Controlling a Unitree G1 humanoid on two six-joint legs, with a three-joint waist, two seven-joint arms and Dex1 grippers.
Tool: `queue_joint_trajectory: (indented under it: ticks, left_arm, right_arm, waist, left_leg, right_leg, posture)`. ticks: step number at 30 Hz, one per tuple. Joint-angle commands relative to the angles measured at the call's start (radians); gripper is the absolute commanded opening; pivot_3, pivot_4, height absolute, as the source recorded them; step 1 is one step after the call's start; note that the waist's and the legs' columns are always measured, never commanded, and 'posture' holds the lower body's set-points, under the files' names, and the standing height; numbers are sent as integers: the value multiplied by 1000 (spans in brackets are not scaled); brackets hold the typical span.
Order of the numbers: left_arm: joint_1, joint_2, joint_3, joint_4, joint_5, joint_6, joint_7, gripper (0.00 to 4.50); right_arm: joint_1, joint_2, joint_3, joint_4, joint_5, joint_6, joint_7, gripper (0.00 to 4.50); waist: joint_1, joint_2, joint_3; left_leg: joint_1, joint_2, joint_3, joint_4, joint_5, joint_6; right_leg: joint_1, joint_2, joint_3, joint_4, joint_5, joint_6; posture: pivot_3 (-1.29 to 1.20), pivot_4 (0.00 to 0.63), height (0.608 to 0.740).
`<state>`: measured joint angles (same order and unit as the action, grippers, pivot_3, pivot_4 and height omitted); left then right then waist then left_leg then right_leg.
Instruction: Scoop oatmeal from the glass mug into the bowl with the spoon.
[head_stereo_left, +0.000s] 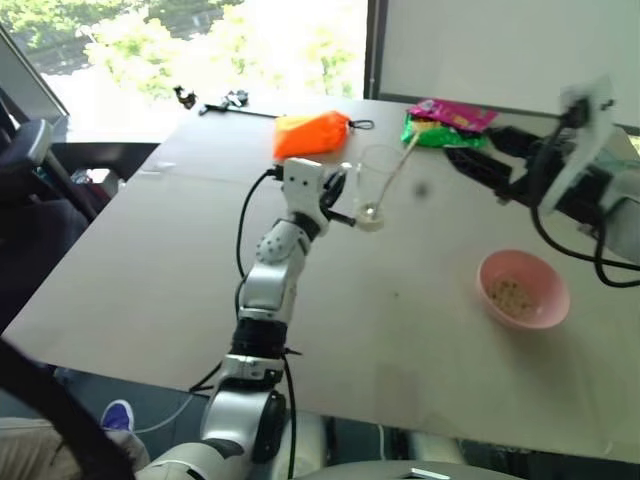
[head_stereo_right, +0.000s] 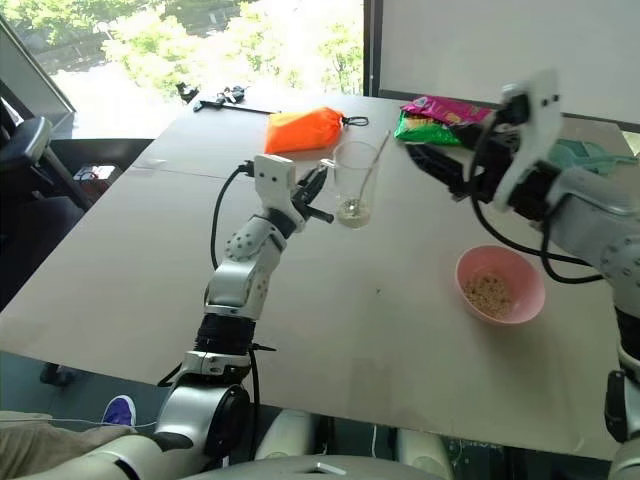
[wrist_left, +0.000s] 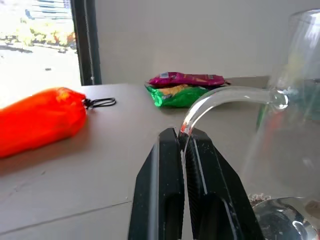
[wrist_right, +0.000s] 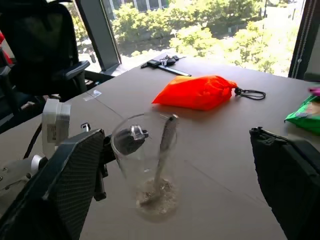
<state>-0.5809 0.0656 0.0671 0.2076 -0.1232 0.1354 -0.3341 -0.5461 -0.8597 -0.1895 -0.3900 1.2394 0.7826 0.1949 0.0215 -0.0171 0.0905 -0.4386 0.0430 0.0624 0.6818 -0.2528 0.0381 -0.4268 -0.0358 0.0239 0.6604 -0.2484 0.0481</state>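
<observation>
The slim shiny silver metal spoon (wrist_right: 164, 150) stands tilted inside the small clear glass mug (head_stereo_right: 352, 182), its oval bowl down in the oatmeal and its long handle leaning against the rim toward the right end effector (wrist_right: 170, 200). The spoon is judged light, rigid and smooth, so it may slip or pivot in a loose pinch. The upper part of the handle, above the rim, is the accessible place to take hold; a firm grip across the handle is advisable.

The mug is held upright above the grey table (head_stereo_left: 200, 260), with the orange pouch (head_stereo_left: 312, 133) beyond it. It is judged fragile, hard and slippery, and light enough to tip if the spoon levers against its wall. The left end effector (wrist_left: 182, 145) is closed on the mug's curved glass handle, the two black fingers pinching it between them, which steadies the mug.

The right end effector is spread wide with nothing between its fingers, and hangs above the table near the mug, facing it.

Contents: the mug holds a thin layer of pale flaky oatmeal (wrist_right: 155, 192) at the bottom. The round shallow pink plastic bowl (head_stereo_right: 500, 282) sits well apart from the mug, on the robot's right, and already contains a small heap of the same flakes. The flakes are loose and light and are likely to spill from a tilted spoon.
</observation>
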Motion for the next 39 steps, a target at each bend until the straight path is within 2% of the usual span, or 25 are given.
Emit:
queue_joint_trajectory:
  ticks: [1, 3, 5, 7, 12, 16, 17, 18, 20, 25, 26, 39]
  left_arm:
    - [-5, 22, 76, 58, -56, -94, 7, 0]
    - [-7, 47, 90, 126, -56, -136, -11, 0]
    - [-10, 59, 112, 192, -66, -179, -17, 0]
    - [-9, 65, 118, 241, -65, -215, -23, 0]
    - [-15, 63, 134, 347, -74, -286, -43, 0]
    - [-36, 68, 136, 444, -72, -332, -54, 0]
    - [-40, 70, 136, 463, -72, -344, -57, 692]
    - [-43, 70, 136, 476, -72, -354, -60, 942]
    - [-45, 69, 134, 492, -73, -369, -64, 1838]
    - [-14, 69, 129, 508, -71, -405, -72, 4320]
    - [-3, 69, 128, 493, -74, -405, -74, 4447]
    - [180, 119, 118, 176, -102, -269, -89, 4447]
  right_arm:
    - [186, -48, -171, -105, -165, -138, 192, 4472]
    - [336, -90, -225, -125, -266, -179, 299, 4472]
    - [519, -68, -304, -132, -385, -288, 406, 4472]
    - [643, -38, -348, -127, -498, -382, 448, 4472]
    - [849, 61, -428, -107, -591, -493, 543, 4472]
    - [891, 99, -427, -106, -625, -509, 549, 4472]
    - [897, 103, -421, -106, -640, -516, 553, 4500]
    - [898, 111, -418, -108, -641, -516, 553, 4500]
    - [896, 122, -418, -113, -636, -509, 548, 4500]
    - [878, 123, -393, -149, -638, -476, 533, 4500]
    - [871, 121, -387, -158, -636, -465, 525, 4500]
    - [855, 128, -356, -181, -634, -419, 535, 4500]
  waist:
    - [1, 0, -5]
    - [2, 1, -10]
    - [2, -1, -16]
    - [1, -2, -19]
    - [-8, -3, -28]
    - [-18, 1, -35]
    - [-20, 1, -37]
    - [-21, 2, -39]
    - [-21, 2, -42]
    - [-19, 5, -45]
    - [-20, 6, -46]
    - [-22, 7, -53]
  left_leg:
    - [1, 0, 0, 0, 0, 0]
    - [8, -1, 1, 1, -3, 5]
    - [11, -2, 1, 3, -3, 6]
    - [14, -2, 0, 5, -3, 6]
    - [25, -3, 1, 5, -3, 6]
    - [27, -2, 2, 5, -3, 6]
    - [27, -2, 3, 5, -3, 6]
    - [27, -2, 3, 5, -3, 6]
    - [28, -2, 3, 5, -3, 6]
    - [27, -2, 3, 5, -3, 6]
    - [28, -2, 2, 5, -3, 6]
    - [28, -2, 2, 5, -3, 6]
  right_leg:
    - [2, 0, 0, 0, 0, 0]
    - [11, 1, 0, -2, -1, 1]
    - [14, 1, 0, -1, -1, 1]
    - [18, 2, 1, -1, -1, 1]
    - [26, 2, 3, 1, -1, 1]
    - [26, 3, 4, 2, -1, 1]
    - [26, 3, 5, 2, -1, 1]
    - [26, 3, 5, 2, -1, 1]
    - [27, 3, 5, 2, -1, 1]
    - [27, 3, 5, 2, -1, 1]
    - [27, 3, 5, 2, -1, 1]
    - [27, 3, 5, 2, -1, 1]
  posture:
    - [0, 0, 740]
    - [0, 0, 740]
    - [0, 0, 740]
    - [0, 0, 740]
    - [0, 0, 740]
    - [0, 0, 740]
    - [0, 0, 740]
    - [0, 0, 740]
    - [0, 0, 740]
    - [0, 0, 740]
    - [0, 0, 740]
    - [0, 0, 740]
